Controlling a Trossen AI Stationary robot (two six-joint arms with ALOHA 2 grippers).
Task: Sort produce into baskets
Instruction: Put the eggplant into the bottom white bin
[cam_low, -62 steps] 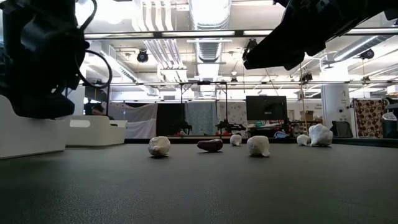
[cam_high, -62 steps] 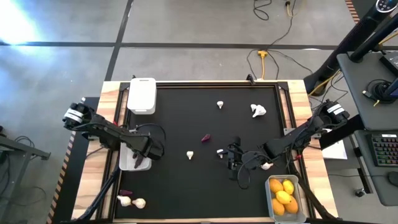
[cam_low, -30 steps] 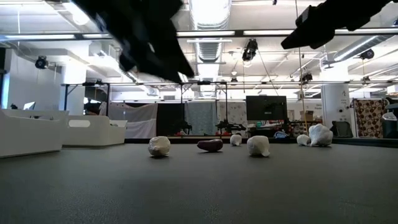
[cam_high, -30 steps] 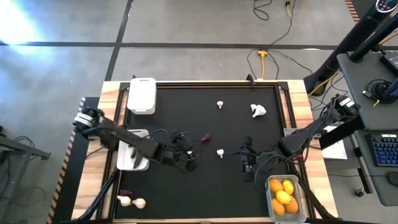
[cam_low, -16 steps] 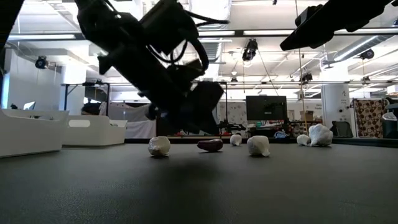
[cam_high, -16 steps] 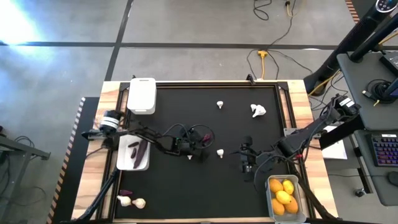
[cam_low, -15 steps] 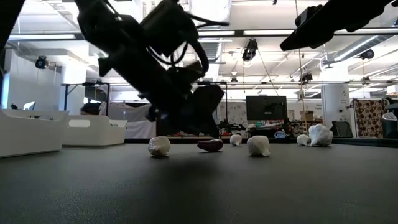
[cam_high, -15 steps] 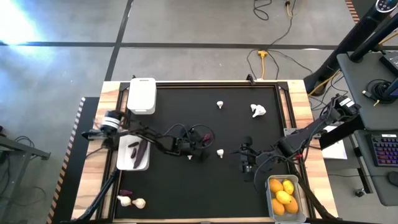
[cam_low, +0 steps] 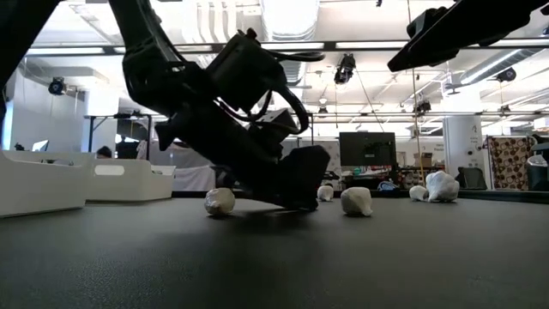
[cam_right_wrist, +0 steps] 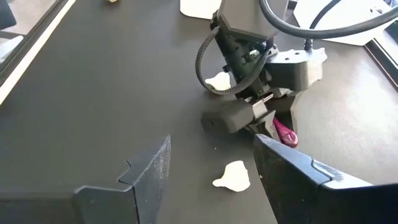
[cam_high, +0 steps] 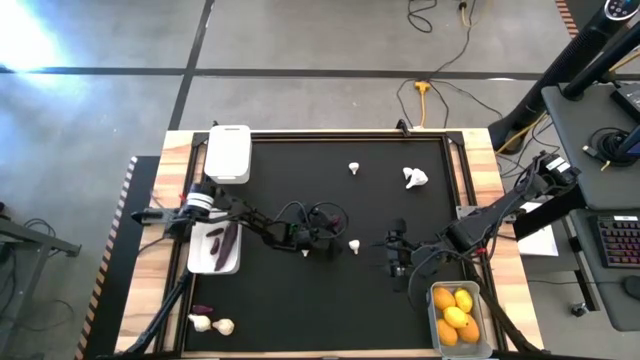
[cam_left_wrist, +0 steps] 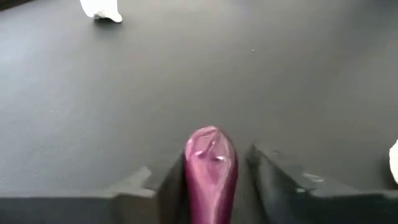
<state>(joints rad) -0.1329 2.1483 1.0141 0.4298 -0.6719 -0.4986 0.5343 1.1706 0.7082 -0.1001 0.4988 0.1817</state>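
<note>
Left wrist view first: why are you holding the left gripper (cam_left_wrist: 208,186) so low over the table (cam_high: 290,190)?

You've set its fingers either side of a purple eggplant piece (cam_left_wrist: 211,165) lying just toward 9 o'clock of the table's centre. The jaws are partly open. One finger sits against the piece and a thin gap shows at the other, so I'd judge nothing is pinched yet.

And your right gripper (cam_high: 397,256)?

It hangs toward 4 o'clock of centre, fingers wide apart and empty, probably waiting.

Where should that piece go?

Likely into the white basket (cam_high: 193,255) at 9 o'clock, which already holds three purple pieces.

Count the rest for me.

You have three baskets. That one, an empty-looking white basket (cam_high: 228,155) at 11 o'clock, presumably meant for the bulbs, and a clear basket (cam_high: 433,310) at 5 o'clock with about four yellow and orange fruits (cam_high: 456,312).

There are six white garlic bulbs. Two are near 1 o'clock (cam_high: 415,178), two are beside the left gripper (cam_high: 354,245), and two are on the mat at 7 o'clock (cam_high: 225,326). What may be another small purple piece (cam_high: 203,310) lies next to that last pair.
</note>
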